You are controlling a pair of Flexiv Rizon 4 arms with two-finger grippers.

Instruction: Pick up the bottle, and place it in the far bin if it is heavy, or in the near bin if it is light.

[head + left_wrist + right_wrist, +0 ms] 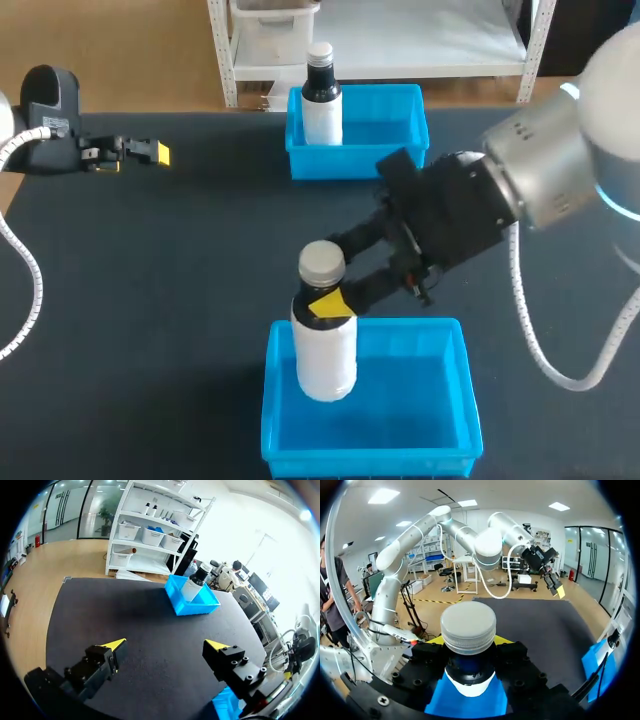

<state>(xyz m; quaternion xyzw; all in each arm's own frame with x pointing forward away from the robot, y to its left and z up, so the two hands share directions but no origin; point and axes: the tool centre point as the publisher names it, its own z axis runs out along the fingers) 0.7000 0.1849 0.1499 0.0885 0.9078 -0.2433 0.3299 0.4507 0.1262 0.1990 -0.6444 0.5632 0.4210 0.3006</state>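
My right arm (470, 205) comes in from 3 o'clock, and the right jaws are clamped on the neck of the bottle (325, 345), which is white with a grey cap and has one yellow tip showing at its shoulder. The bottle is upright, its lower half inside the near bin (440, 440) at the bench's (150, 300) 6 o'clock, toward that bin's 10 o'clock corner; I cannot tell whether it touches the bin floor. The far bin (400, 135) at 12 o'clock holds a second bottle (321, 100) at its 9 o'clock side. The left jaws stand apart, gripping nothing, over the bench at 10 o'clock.
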